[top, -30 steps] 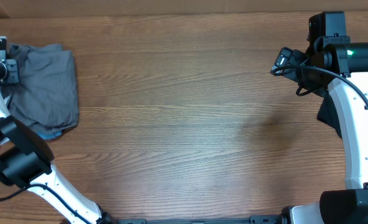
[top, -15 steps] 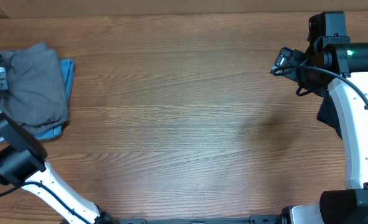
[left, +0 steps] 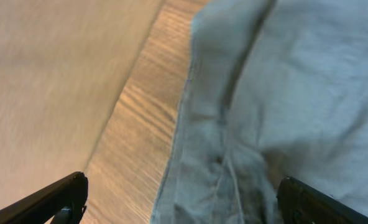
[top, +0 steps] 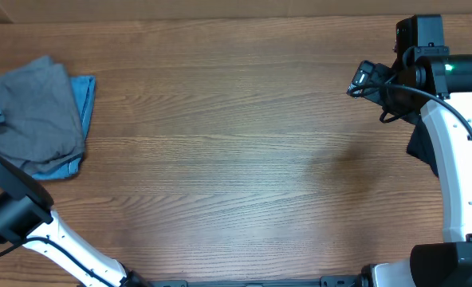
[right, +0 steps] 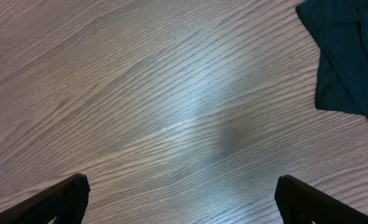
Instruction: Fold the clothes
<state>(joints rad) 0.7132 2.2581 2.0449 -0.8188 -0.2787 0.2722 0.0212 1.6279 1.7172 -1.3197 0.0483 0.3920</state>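
No words, labels, brand names or numbers can be read in any of the views. The only sign-like mark is a small green light point(top: 450, 67) glowing on the black arm housing point(top: 469, 81) in the upper right of the overhead frame.

A: How much of the light blue denim piece point(top: 88, 94) shows?
B: Just an edge strip. The wrinkly mid-grey cloth garment point(top: 33, 115) covers the rest.
A: And the black cloth garment point(top: 419, 150)?
B: Mostly behind the white right arm point(top: 453, 171).
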